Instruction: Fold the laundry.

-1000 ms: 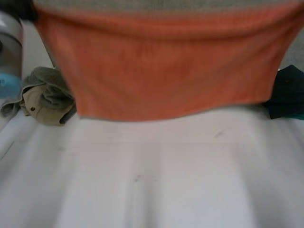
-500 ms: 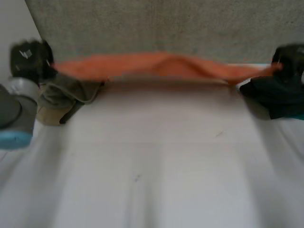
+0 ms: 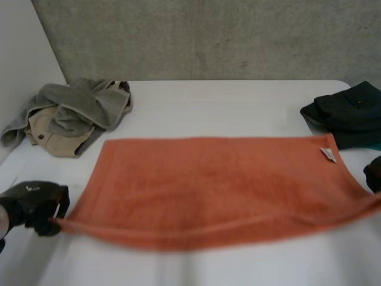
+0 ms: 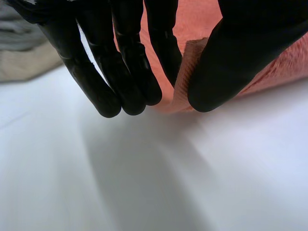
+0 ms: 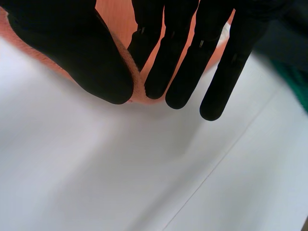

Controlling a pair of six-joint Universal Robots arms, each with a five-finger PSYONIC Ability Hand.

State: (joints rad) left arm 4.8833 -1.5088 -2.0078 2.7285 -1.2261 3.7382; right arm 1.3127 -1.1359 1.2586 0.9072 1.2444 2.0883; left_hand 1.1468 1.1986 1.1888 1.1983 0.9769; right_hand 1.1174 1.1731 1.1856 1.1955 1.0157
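An orange towel [image 3: 214, 185] is spread out over the middle of the white table [image 3: 226, 107], its near edge still held up, a small white tag near its far right corner. My left hand [image 3: 36, 205] pinches the towel's near left corner [image 4: 185, 82] between thumb and fingers [image 4: 144, 82], just above the table. At the near right corner my right hand [image 3: 374, 174] pinches the orange cloth [image 5: 137, 91] between thumb and fingers [image 5: 180, 82]. The near edge sags slightly between the two hands.
A heap of grey and beige clothes [image 3: 68, 116] lies at the table's far left. A dark green and black pile [image 3: 348, 113] sits at the far right. A grey wall rises behind the table.
The towel was held up in front of the camera, then swung down and away; now it is being laid down on the table with both hands low at its near corners.
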